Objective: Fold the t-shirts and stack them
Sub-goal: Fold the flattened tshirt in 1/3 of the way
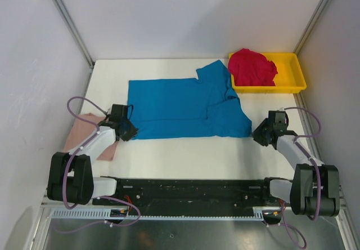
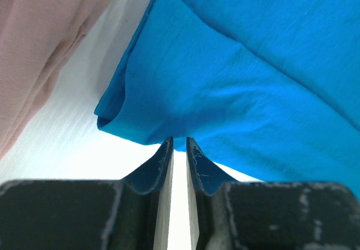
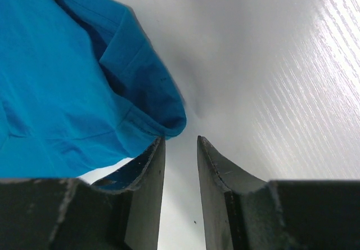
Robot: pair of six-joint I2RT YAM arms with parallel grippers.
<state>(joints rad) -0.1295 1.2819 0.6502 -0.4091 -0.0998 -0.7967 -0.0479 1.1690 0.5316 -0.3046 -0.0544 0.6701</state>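
The blue t-shirt [image 1: 180, 106] lies across the middle of the table with its near side folded over, one sleeve pointing toward the tray. My left gripper [image 1: 128, 130] sits at its near left corner. In the left wrist view the jaws [image 2: 179, 143] stand a narrow slit apart, with only table between them and the blue hem [image 2: 236, 92] just past the tips. My right gripper [image 1: 257, 135] is at the near right corner, open and empty [image 3: 180, 140], with the blue corner [image 3: 56, 92] beside its left finger. The pink t-shirt [image 1: 81, 132] lies at the left edge under my left arm [image 2: 39, 41]. The red t-shirt [image 1: 250, 67] is bunched in the tray.
A shallow yellow tray [image 1: 298, 75] stands at the back right corner. Grey walls and metal posts bound the table on the left, back and right. The black arm base rail runs along the near edge.
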